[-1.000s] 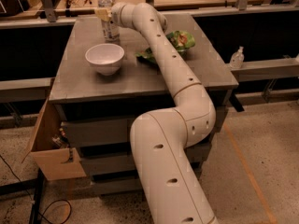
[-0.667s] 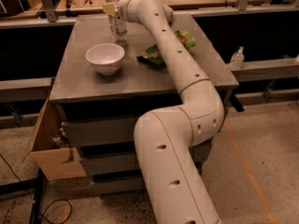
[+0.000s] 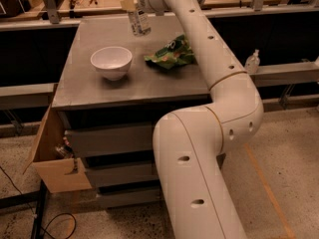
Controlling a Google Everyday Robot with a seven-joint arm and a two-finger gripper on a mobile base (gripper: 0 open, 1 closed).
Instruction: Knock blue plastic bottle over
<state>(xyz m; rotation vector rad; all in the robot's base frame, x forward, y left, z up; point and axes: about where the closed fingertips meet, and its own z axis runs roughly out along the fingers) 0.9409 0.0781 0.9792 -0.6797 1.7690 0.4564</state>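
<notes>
The blue plastic bottle (image 3: 139, 23) is a slim clear bottle with a white label. It is at the far middle of the grey table (image 3: 89, 91), leaning with its top to the left. Its cap is hidden behind my gripper (image 3: 131, 4), which is at the bottle's top, touching it. My white arm (image 3: 209, 59) reaches in from the lower right, over the table's right side. A white bowl (image 3: 111, 61) stands in front of the bottle and to its left.
A green snack bag (image 3: 169, 55) lies on the table, right of the bowl, beside my arm. A small pump-top bottle (image 3: 252, 61) stands on a ledge at the right. An open cardboard box (image 3: 52, 156) hangs at the table's lower left. Benches run behind the table.
My gripper and the bottle's top have moved to the right along the table's far side. The bottle now leans instead of standing upright. The bowl has not moved.
</notes>
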